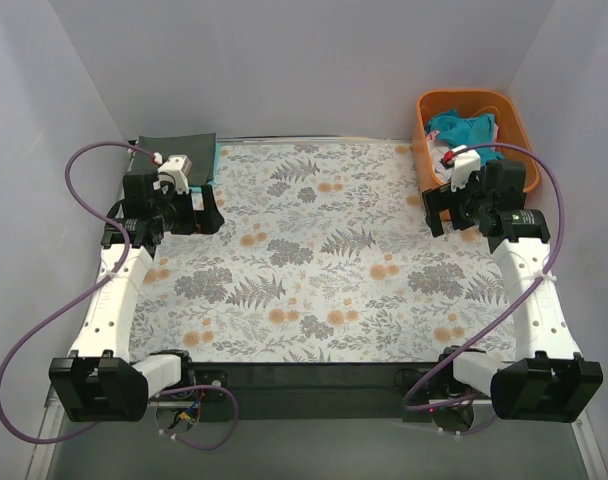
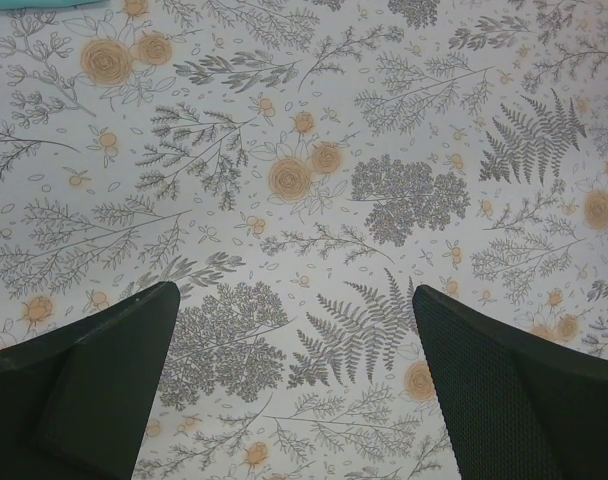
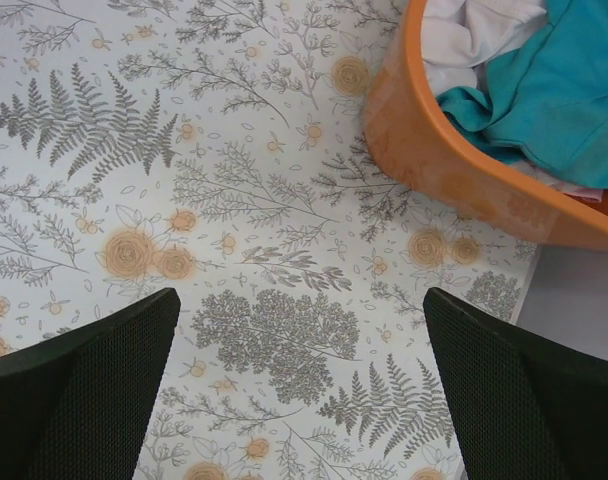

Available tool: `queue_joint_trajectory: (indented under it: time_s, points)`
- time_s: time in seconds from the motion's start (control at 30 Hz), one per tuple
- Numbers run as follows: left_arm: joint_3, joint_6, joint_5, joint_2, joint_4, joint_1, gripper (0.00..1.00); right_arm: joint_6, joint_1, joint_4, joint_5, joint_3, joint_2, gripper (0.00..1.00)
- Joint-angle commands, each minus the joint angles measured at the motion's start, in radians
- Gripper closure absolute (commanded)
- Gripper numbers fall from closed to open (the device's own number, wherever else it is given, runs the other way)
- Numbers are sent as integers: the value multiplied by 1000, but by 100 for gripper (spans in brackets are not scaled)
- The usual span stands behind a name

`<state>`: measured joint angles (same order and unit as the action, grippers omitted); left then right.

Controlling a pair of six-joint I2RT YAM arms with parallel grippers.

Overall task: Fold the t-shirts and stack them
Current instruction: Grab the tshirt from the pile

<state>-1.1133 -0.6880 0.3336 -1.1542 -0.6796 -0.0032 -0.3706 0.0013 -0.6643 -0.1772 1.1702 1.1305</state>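
A folded dark grey t-shirt (image 1: 179, 148) lies at the far left corner of the table, with a teal edge (image 1: 214, 168) showing along its right side. My left gripper (image 1: 206, 212) hovers just in front of it, open and empty; in the left wrist view (image 2: 294, 385) only floral covering lies between its fingers, and a sliver of teal cloth (image 2: 34, 4) shows at the top left. A crumpled teal t-shirt (image 1: 462, 127) (image 3: 569, 90) and a white one (image 3: 474, 30) lie in the orange tub (image 1: 514, 125) (image 3: 424, 150). My right gripper (image 1: 436, 213) (image 3: 299, 390) is open and empty beside the tub's near left corner.
The floral table covering (image 1: 314, 260) spreads across the table between the arms. White walls close in the left, back and right sides. Purple cables loop out from both arms. The covering's right edge (image 3: 529, 290) runs close beside the tub.
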Motion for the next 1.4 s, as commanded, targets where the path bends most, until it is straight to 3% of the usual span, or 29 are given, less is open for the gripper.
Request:
queue_joint_trajectory:
  time_s: [0.0, 0.13, 0.5, 0.77, 1.03, 1.1, 1.13, 1.2, 1.23, 1.33, 1.37]
  points:
    - [-29, -1, -2, 4, 32, 2, 2, -24, -35, -3, 5, 84, 35, 2]
    - [-60, -73, -4, -19, 72, 2, 2, -4, -112, 20, -42, 262, 153, 2]
    - [-88, -100, 100, -76, 179, 2, 2, 127, -224, 77, -24, 832, 750, 2]
    - [-45, -84, 79, -139, 203, 2, 2, 87, -221, 180, 30, 1062, 1069, 2]
    - [-56, -74, 58, -193, 195, 2, 2, 79, -221, 285, 53, 1125, 1219, 4]
    - [-63, -71, 55, -199, 190, 2, 2, 70, -219, 292, 50, 1137, 1246, 11]
    - [-65, -71, 48, -206, 190, 2, 2, 68, -219, 292, 51, 1138, 1249, 26]
    - [-69, -73, 44, -211, 190, 2, 2, 65, -219, 302, 58, 1132, 1244, 46]
    - [-71, -73, 44, -216, 190, 2, 2, 64, -219, 308, 56, 1126, 1233, 66]
    - [-85, -77, 47, -234, 190, 2, 2, 73, -219, 347, 70, 1094, 1195, 98]
    - [-89, -77, 47, -240, 187, 0, 2, 81, -221, 347, 73, 1091, 1186, 99]
